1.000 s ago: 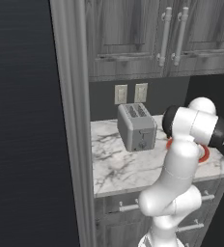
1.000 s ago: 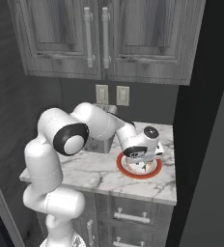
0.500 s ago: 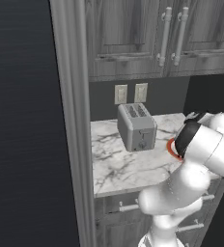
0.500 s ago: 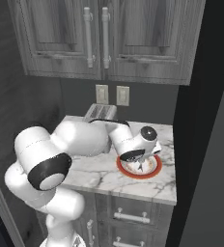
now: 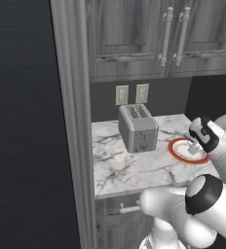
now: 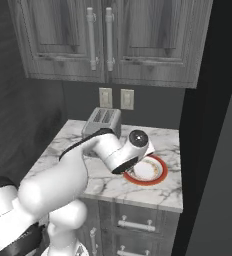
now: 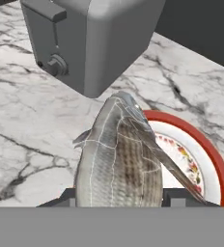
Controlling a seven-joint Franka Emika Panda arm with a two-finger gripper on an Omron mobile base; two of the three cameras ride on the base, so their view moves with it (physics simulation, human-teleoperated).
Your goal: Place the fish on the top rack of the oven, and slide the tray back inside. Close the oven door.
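**Fish in the gripper above the plate**

A grey toaster (image 5: pixel 138 127) stands toward the back edge of the marble counter (image 5: pixel 120 170), below two wall outlets (image 6: pixel 116 98). To its right, near the counter's right edge, sits a red-rimmed plate (image 6: pixel 147 172). The gripper (image 7: pixel 119 200) hangs over the plate's left rim, its jaws closed on the silvery fish (image 7: pixel 119 159), whose body rises between toaster and plate in the hand view.

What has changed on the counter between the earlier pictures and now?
The arm has swung lower over the red-rimmed plate, and the fingers have closed on the fish, which now sits between them, apparently lifted. The toaster, plate and marble counter have stayed where they were.
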